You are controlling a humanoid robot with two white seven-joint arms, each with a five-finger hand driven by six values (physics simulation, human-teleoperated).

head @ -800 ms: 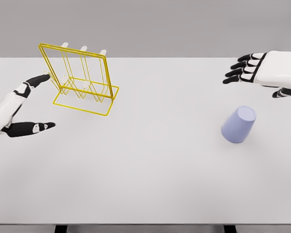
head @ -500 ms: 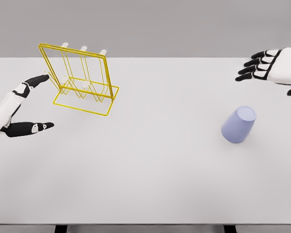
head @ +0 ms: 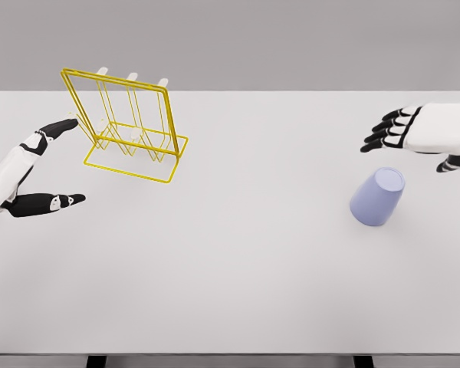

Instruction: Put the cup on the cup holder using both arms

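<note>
A pale lavender cup (head: 378,196) stands upside down on the right part of the white table (head: 238,261), its base pointing up. My right hand (head: 414,138) hovers just above and behind it, fingers spread, holding nothing. A yellow wire cup holder (head: 130,126) with cream pegs stands at the back left. My left hand (head: 38,165) sits beside the holder's left side, open, its index finger almost at the frame and its thumb stretched out toward the right.
The table's far edge runs just behind the holder, and a grey wall lies beyond it. Wide bare tabletop separates the holder from the cup.
My right hand first drew back up and to the right, then came down and left toward the cup. The left hand, cup and holder have stayed put.
</note>
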